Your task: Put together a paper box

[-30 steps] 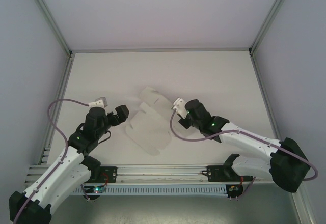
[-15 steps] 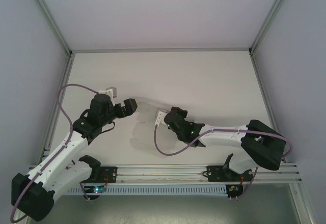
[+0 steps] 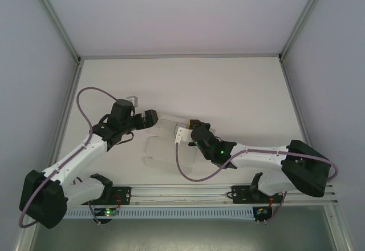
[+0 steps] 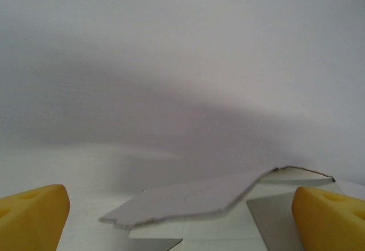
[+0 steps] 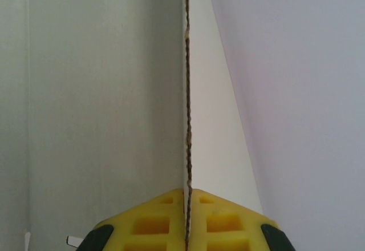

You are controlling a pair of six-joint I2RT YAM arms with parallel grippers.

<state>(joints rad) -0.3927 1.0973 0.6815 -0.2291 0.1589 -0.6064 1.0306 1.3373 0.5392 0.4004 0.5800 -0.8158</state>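
The paper box (image 3: 161,148) is a flat white cut-out sheet lying between the two arms, with its right side raised. My right gripper (image 3: 191,124) is shut on that raised side. In the right wrist view the card (image 5: 114,91) stands edge-on, pinched between the yellow pads (image 5: 154,222) of the right gripper (image 5: 187,219). My left gripper (image 3: 153,117) sits at the sheet's far left corner. In the left wrist view the left gripper (image 4: 181,219) is wide open, and a lifted flap of the paper box (image 4: 194,202) lies low between its yellow fingertips (image 4: 31,217), not touching them.
The white table (image 3: 239,91) stretches away behind and to the right of the sheet. Grey walls with aluminium posts (image 3: 68,97) close it in on three sides. A metal rail (image 3: 182,191) runs along the near edge. Purple cables (image 3: 85,100) loop off both arms.
The left arm has reached forward and to the right, up to the sheet's far corner. The right gripper has slid left, and the sheet's right side now stands up in its closed fingers.
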